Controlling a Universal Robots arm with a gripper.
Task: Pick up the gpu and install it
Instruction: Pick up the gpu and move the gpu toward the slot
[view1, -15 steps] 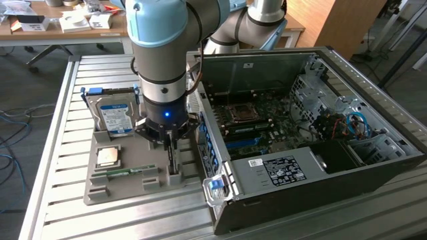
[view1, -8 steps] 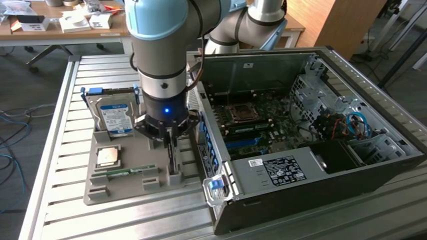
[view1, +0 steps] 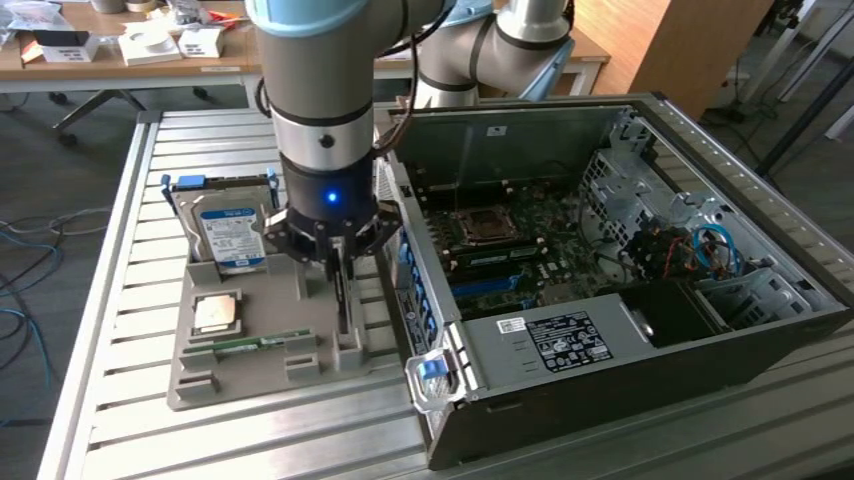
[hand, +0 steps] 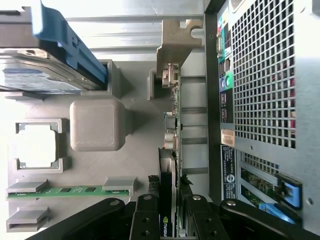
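The gpu (hand: 172, 145) is probably light, stiff and fragile, a circuit board with a black cover on one face, best held by its long upper edge and clear of the small parts on its faces. It is a thin dark card with a green edge and a tan metal bracket at one end. It stands on edge in a slot of the grey tray (hand: 135, 150) directly under the tool (hand: 170, 210), which pinches its top edge. The open computer case (view1: 747, 330) lies close on one side of the tool and the hard drive (view1: 230, 232) on the other, all on the slatted counter (view1: 147, 440).
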